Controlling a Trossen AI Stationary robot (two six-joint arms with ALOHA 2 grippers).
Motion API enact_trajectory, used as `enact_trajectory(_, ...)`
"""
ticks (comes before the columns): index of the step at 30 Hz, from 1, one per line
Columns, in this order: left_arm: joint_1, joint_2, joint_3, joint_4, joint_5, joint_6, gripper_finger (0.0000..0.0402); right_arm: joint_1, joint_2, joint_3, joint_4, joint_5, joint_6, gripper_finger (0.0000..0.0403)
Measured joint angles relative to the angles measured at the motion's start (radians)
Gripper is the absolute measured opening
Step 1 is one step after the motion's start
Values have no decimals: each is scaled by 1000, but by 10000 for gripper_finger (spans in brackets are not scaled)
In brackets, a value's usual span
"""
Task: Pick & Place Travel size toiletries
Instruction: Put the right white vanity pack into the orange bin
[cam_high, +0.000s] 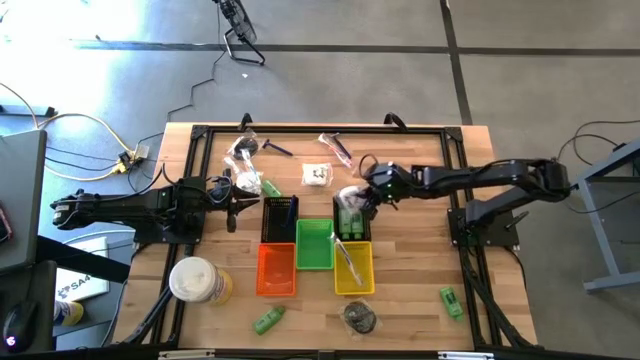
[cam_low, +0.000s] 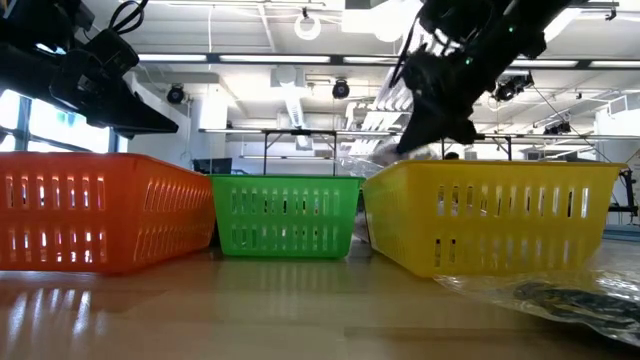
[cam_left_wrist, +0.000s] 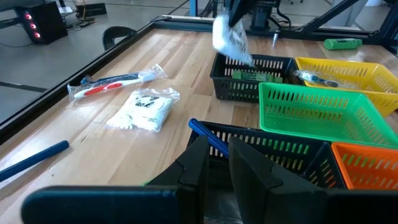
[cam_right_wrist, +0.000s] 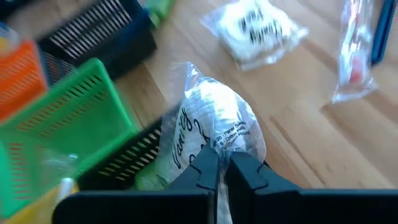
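My right gripper (cam_high: 362, 193) is shut on a clear-wrapped white packet (cam_right_wrist: 211, 121), one of the travel size toiletries. It holds the packet above the right-hand black basket (cam_high: 352, 224), which has green pieces in it. On the table's far part lie another wrapped white packet (cam_high: 318, 175), a wrapped toothbrush (cam_high: 337, 147), a blue stick (cam_high: 278, 148) and a green tube (cam_high: 270, 187). Near the front edge lie two green bottles (cam_high: 268, 320) (cam_high: 451, 300) and a bagged dark piece (cam_high: 360, 316). My left gripper (cam_left_wrist: 219, 165) waits at the table's left with a narrow gap between its fingers and nothing in it. My right gripper pinches the packet's clear wrapper at one end (cam_right_wrist: 219, 148) between its two fingers. The fingers come slanting down from the table's right side. The packet (cam_left_wrist: 230, 37) hangs below them, lifted clear above the black basket's rim (cam_left_wrist: 249, 62).
A second black basket (cam_high: 280, 218), a green one (cam_high: 314, 243), an orange one (cam_high: 276, 268) and a yellow one (cam_high: 353, 266) stand packed together mid-table. A round white-and-yellow container (cam_high: 195, 280) stands at the near left. A clear bag (cam_high: 243, 150) lies at the far left.
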Motion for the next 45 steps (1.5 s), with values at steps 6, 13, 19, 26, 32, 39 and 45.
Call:
enact_trajectory(6,0,0,0,0,0,0,61,0,-116,0,41,57,-70,4)
enact_trajectory(13,0,0,0,7,-1,1,61,-8,-188,1,187,144,-257,4)
enact_trajectory(19,0,0,0,66,-2,0,61,-31,-202,1,231,152,-325,3)
enact_trajectory(26,0,0,0,122,-6,4,61,-34,-194,0,229,182,-335,3)
enact_trajectory(32,0,0,0,112,-37,4,61,-34,-194,0,231,182,-335,3)
enact_trajectory(39,0,10,0,112,-40,0,114,-34,-194,0,231,182,-334,3)
enact_trajectory(45,0,9,0,115,-40,0,171,-34,-194,0,231,183,-334,3)
